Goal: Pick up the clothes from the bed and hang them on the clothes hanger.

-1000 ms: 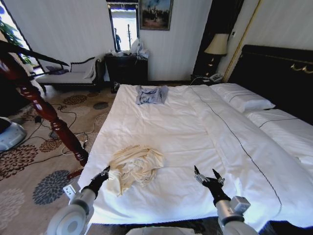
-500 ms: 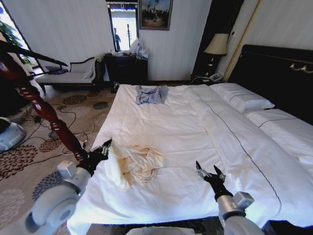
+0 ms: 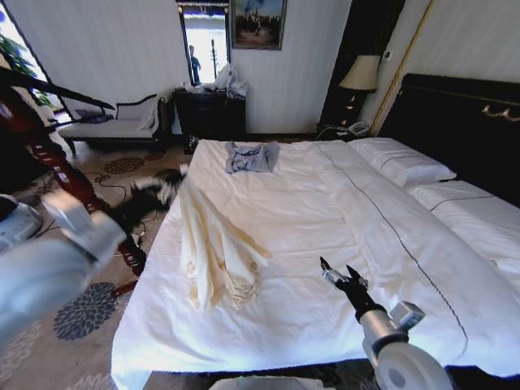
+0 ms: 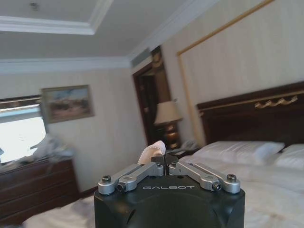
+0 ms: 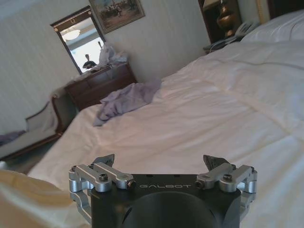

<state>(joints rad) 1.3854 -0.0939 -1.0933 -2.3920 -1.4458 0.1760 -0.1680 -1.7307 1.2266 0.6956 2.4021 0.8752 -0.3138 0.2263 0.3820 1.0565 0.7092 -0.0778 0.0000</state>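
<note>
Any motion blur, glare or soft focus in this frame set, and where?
Head view: the left gripper and its arm are smeared by motion blur beside the long cream garment, while the white-duveted bed and right gripper stay crisp. Left wrist view: the bright window is blown out and the room background looks soft. Right wrist view: the mirror glares.

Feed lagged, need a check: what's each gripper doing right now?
Left gripper: shut on the cream garment, lifting it off the bed.
Right gripper: open, holding nothing.
</note>
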